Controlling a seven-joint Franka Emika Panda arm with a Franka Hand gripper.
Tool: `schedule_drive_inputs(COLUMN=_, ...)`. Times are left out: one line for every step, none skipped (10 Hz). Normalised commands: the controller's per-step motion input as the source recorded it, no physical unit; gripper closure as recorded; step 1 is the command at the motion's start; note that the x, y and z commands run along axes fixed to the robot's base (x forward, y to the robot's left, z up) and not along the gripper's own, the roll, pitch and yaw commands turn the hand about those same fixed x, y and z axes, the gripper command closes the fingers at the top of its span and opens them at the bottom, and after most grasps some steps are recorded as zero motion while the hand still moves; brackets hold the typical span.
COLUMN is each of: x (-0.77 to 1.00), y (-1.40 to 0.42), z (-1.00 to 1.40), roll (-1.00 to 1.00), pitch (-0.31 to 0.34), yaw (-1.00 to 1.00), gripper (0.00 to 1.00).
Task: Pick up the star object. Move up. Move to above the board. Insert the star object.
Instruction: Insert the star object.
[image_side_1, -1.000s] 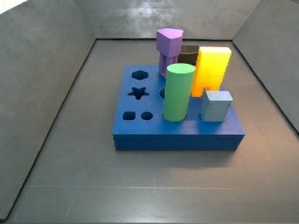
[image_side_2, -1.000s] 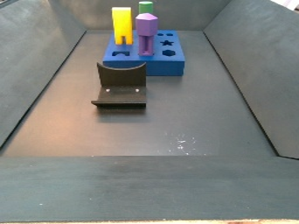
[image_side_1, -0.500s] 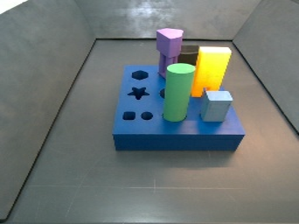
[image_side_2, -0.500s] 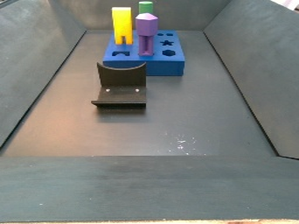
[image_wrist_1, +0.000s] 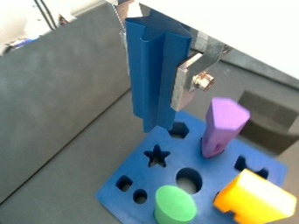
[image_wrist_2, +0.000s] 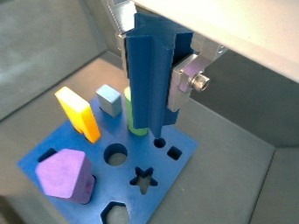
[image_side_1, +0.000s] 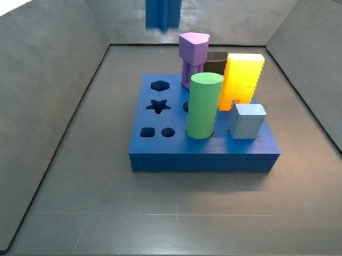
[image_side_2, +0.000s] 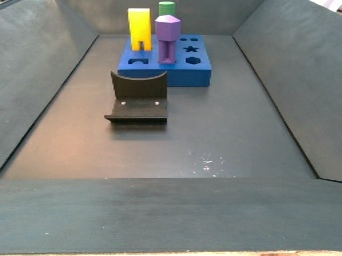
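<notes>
Gripper (image_wrist_1: 158, 74) clamped on star object (image_wrist_1: 149, 79), high above board (image_wrist_1: 128, 179)

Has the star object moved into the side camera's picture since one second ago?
Yes. The star object now hangs at the top edge of a side view, above and behind the board; earlier it was absent. The gripper holds it.

A lab test rig: grey-walled bin (image_side_2: 54, 90), fixture (image_side_2: 138, 97).

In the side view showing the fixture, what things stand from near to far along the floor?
Fixture, then the board with its pieces on it: purple post, yellow block, green cylinder farthest. The claw is not visible here.
</notes>
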Motion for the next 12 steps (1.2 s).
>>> schedule_drive_inputs(x=0.0, y=0.28, z=-1.0, roll=0.0, pitch=-0.006, yaw=-0.12, gripper=1.0)
schedule_drive_inputs(x=0.04, y=0.45, z=-1.0, roll=0.0, pitch=-0.046, yaw=0.0, gripper=1.0)
schedule_drive_inputs(x=0.03, y=0.44, z=-1.0, roll=-0.01, pitch=-0.08, yaw=0.0, gripper=1.0)
schedule_drive_inputs(x=0.0, y=0.17, z=-0.9, roll=-0.09, pitch=-0.114, yaw=-0.09, gripper=1.0)
schedule_drive_inputs(x=-0.07, y=0.0, z=-0.91, roll=-0.08, pitch=-0.104, yaw=-0.43, gripper=1.0)
schedule_drive_inputs(x=-0.12, y=0.0, z=-0.9, roll=-0.06, pitch=-0.123, yaw=-0.53, gripper=1.0)
schedule_drive_inputs(x=-0.04, y=0.0, z=-0.85, roll=-0.06, pitch=-0.144, yaw=-0.49, gripper=1.0)
schedule_drive_inputs(x=-0.24, y=0.03, z=-0.8, roll=0.0, pitch=-0.169, yaw=-0.33, gripper=1.0)
schedule_drive_inputs(x=-0.13, y=0.01, z=-0.62, roll=0.1, pitch=-0.087, yaw=-0.19, gripper=1.0)
schedule_drive_inputs(x=0.0, y=0.0, z=-0.65, roll=0.19, pitch=-0.059, yaw=0.0, gripper=1.0)
schedule_drive_inputs(x=0.08, y=0.0, z=-0.56, roll=0.17, pitch=-0.044, yaw=0.0, gripper=1.0)
schedule_drive_inputs(x=0.19, y=0.0, z=-0.5, roll=0.16, pitch=-0.02, yaw=0.0, gripper=1.0)
